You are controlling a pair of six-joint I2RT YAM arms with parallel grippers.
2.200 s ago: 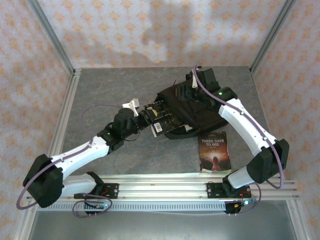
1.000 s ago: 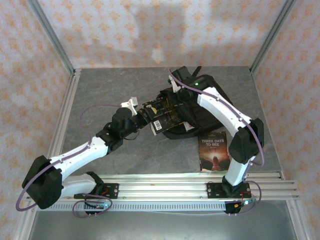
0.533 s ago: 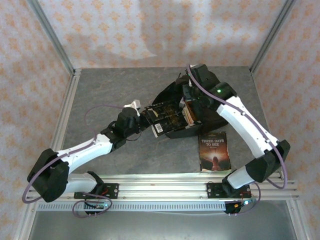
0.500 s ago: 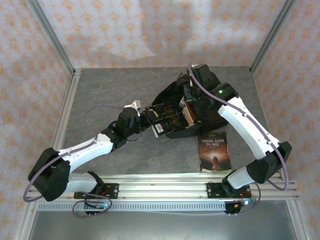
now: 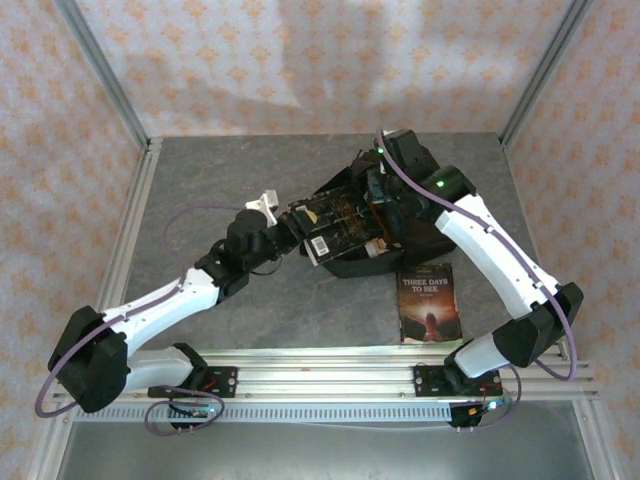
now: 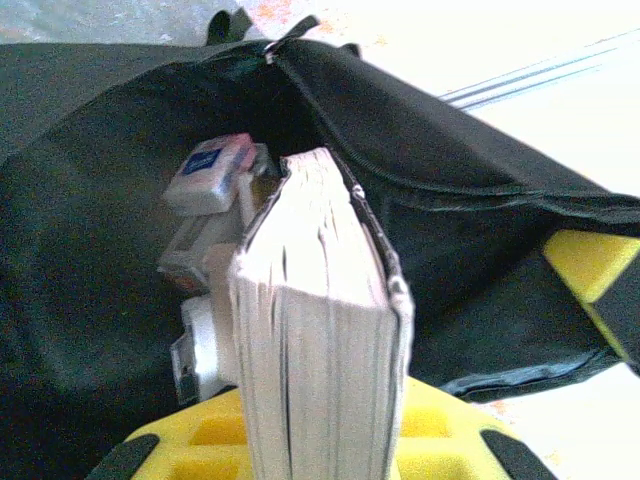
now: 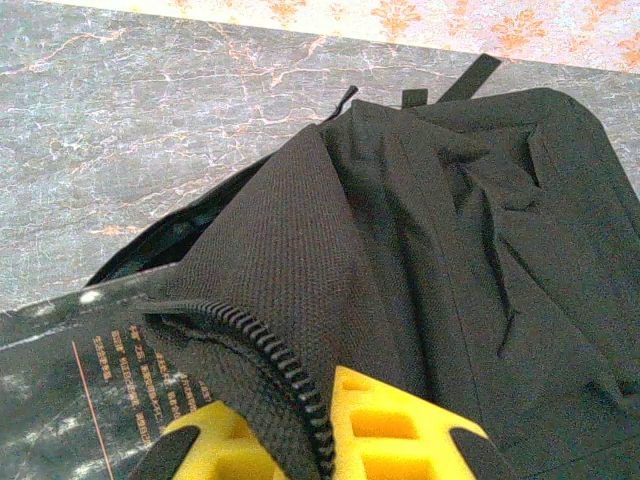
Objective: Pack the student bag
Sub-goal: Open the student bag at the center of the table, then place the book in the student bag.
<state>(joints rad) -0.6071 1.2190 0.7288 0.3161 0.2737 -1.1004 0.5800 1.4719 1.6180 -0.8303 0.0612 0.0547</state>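
The student bag (image 5: 415, 222) is a black fabric backpack lying mid-table with its mouth facing left. My left gripper (image 5: 303, 230) is shut on a thick black book (image 5: 337, 222) whose far end is in the bag's mouth. In the left wrist view the book's pale page edge (image 6: 318, 330) stands between my yellow fingers (image 6: 215, 435), with the dark bag interior (image 6: 90, 260) behind it. My right gripper (image 5: 377, 192) is shut on the bag's zip edge (image 7: 290, 385), holding the flap up over the book's cover (image 7: 90, 375).
A second book, dark with "Three Days to See" on its cover (image 5: 429, 301), lies flat just in front of the bag. The grey table (image 5: 200, 180) is bare to the left. Cage posts and patterned walls border the table.
My right arm swung right and its jaws shut on the bag's zip edge. The left gripper shifted the book only slightly at the bag's mouth.
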